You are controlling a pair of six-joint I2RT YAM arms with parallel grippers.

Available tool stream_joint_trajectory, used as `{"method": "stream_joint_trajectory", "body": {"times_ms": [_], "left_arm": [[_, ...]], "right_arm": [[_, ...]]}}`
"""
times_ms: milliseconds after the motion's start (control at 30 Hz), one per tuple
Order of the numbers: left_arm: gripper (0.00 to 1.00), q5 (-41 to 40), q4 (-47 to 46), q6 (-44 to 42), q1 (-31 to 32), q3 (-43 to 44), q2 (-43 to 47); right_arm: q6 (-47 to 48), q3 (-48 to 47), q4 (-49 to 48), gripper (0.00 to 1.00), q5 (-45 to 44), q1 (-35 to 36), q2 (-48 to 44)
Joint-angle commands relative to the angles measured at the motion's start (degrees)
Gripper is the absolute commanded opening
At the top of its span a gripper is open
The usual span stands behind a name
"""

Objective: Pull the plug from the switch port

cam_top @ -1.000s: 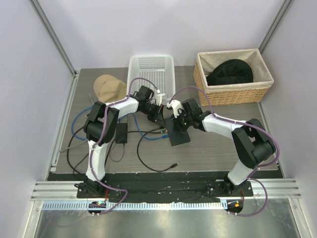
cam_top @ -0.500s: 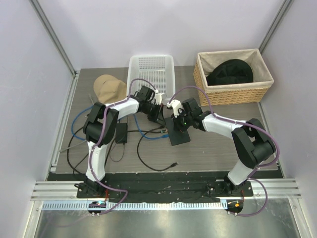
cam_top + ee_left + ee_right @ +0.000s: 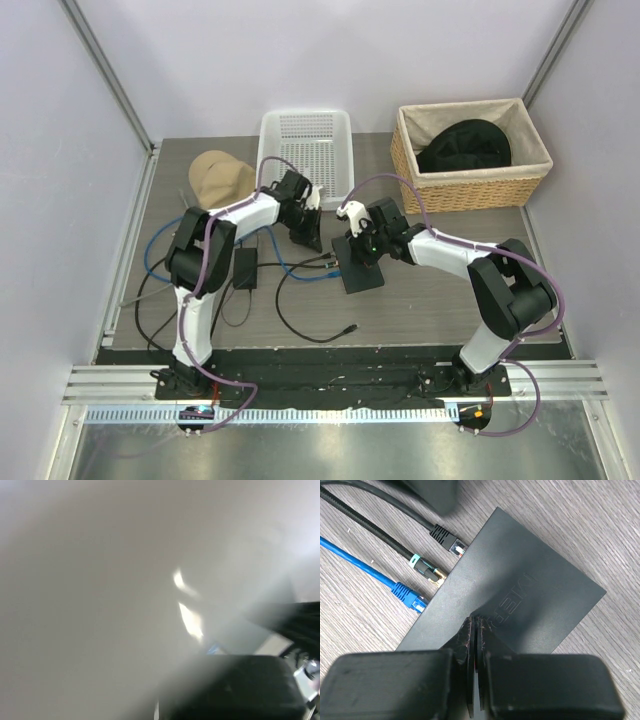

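While left wrist blurs, right wrist shows plugs [image 3: 426, 570] by switch [image 3: 520, 595]

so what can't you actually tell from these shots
- Left wrist view: almost all pale blur, so nothing shows whether the left fingers hold a plug.
- Top view: those fingers are too small and dark to read.
- Right wrist view: the switch turns its socket face from the camera, so how far the blue plug sits in is unclear.
- Same view: the right fingers hide the switch's near part.
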State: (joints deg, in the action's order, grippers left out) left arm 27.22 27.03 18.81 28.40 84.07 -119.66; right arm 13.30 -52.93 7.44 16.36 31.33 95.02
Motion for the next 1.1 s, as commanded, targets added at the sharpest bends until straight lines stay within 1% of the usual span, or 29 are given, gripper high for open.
{"method": "stream_joint_trajectory", "body": {"times_ms": [0, 33, 100, 133, 167, 200, 233, 267, 300, 367, 400, 567, 800, 900, 933, 967, 1067], "left_arm": [[0.00, -9.7, 10.9, -1.1, -3.4, -0.7, 2.7], [0.00, -8.7, 11.6, -1.9, -4.6, -1.1, 3.4], [0.00, -2.2, 10.1, -2.2, -6.0, -2.9, 4.3], [0.00, 0.9, 8.2, -2.1, -7.4, -3.9, 5.4], [0.00, 3.3, 3.3, -1.0, -8.0, -6.1, 6.1], [0.12, 6.6, 0.7, -0.4, -8.4, -7.2, 6.5], [0.23, 8.1, -2.2, 0.3, -8.9, -8.5, 7.2], [0.31, 10.2, -8.6, 1.7, -9.0, -11.3, 8.1], [0.39, 13.5, -11.8, 2.4, -8.9, -12.6, 8.6], [0.44, 15.3, -18.6, 3.9, -8.8, -15.0, 8.2], [0.47, 15.8, -19.8, 5.1, -8.7, -15.1, 7.7], [0.48, 20.1, -22.5, 6.2, -8.5, -12.5, 3.6], [0.43, 25.1, -22.3, 4.9, -8.2, -10.8, -1.0], [0.40, 25.9, -21.9, 2.8, -7.3, -10.6, -2.1], [0.39, 26.0, -20.4, 1.8, -7.0, -9.9, -2.4], [0.38, 26.1, -19.1, -1.2, -6.8, -9.4, -2.6], [0.38, 25.6, -14.6, -6.4, -6.1, -8.6, -2.6]], "right_arm": [[-0.6, 0.5, 5.1, 0.01, -0.2, 0.6, 2.9], [-0.6, 0.4, 5.3, 0.01, -0.2, 0.7, 3.1], [-0.4, 0.1, 5.6, 0.01, -0.1, 0.7, 3.3], [-0.4, -0.1, 5.6, 0.01, -0.1, 0.7, 3.5], [-0.3, -0.2, 5.7, 0.01, 0.0, 0.7, 3.6], [-0.3, -0.2, 5.7, 0.01, 0.0, 0.7, 3.7], [-0.4, -0.2, 5.7, 0.01, 0.0, 0.7, 3.6], [-0.3, -0.1, 5.7, 0.01, 0.0, 0.7, 3.4], [-0.4, 0.0, 5.5, 0.01, 0.0, 0.7, 3.3], [-0.4, 0.5, 5.2, 0.01, -0.2, 0.7, 2.7], [-0.4, 0.7, 4.9, 0.01, -0.2, 0.7, 2.5], [-0.6, 1.2, 4.7, 0.01, -0.4, 0.7, 2.1], [-0.6, 1.0, 4.8, 0.01, -0.5, 0.7, 2.3], [-0.6, 0.8, 4.9, 0.01, -0.5, 0.7, 2.4], [-0.6, 0.7, 4.9, 0.01, -0.5, 0.7, 2.6], [-0.6, 0.6, 4.9, 0.01, -0.5, 0.7, 2.7], [-0.6, 0.5, 5.0, 0.01, -0.5, 0.7, 2.9]]}}
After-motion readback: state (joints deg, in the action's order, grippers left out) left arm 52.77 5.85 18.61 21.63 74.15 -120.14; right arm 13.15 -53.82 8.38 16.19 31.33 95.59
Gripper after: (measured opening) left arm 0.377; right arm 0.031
